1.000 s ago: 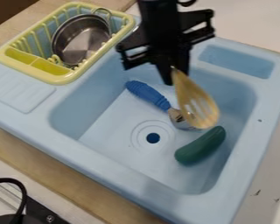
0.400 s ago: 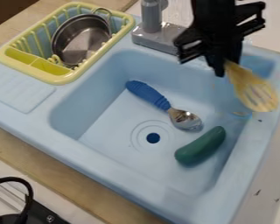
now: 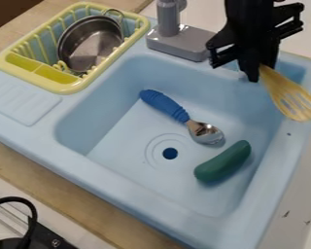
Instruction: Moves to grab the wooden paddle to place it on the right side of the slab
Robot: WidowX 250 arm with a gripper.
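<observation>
We have the light-blue, rectangular plastic sink [image 3: 119, 187], a yellow ribbed dish rack [image 3: 67, 89] at its upper left. Over the sink's upper right, we see the black two-finger claw [image 3: 255, 73] pinching the slotted, tan wooden paddle [image 3: 293, 101]! Inside the sink: blue-handled metal spoon [image 3: 179, 114], then curved green object [image 3: 223, 163].

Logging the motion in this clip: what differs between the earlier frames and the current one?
The gripper has carried the wooden paddle rightward in the picture, from over the basin to its right rim, uncovering the faucet. The blue-handled spoon, green vegetable and pan stayed put.
</observation>
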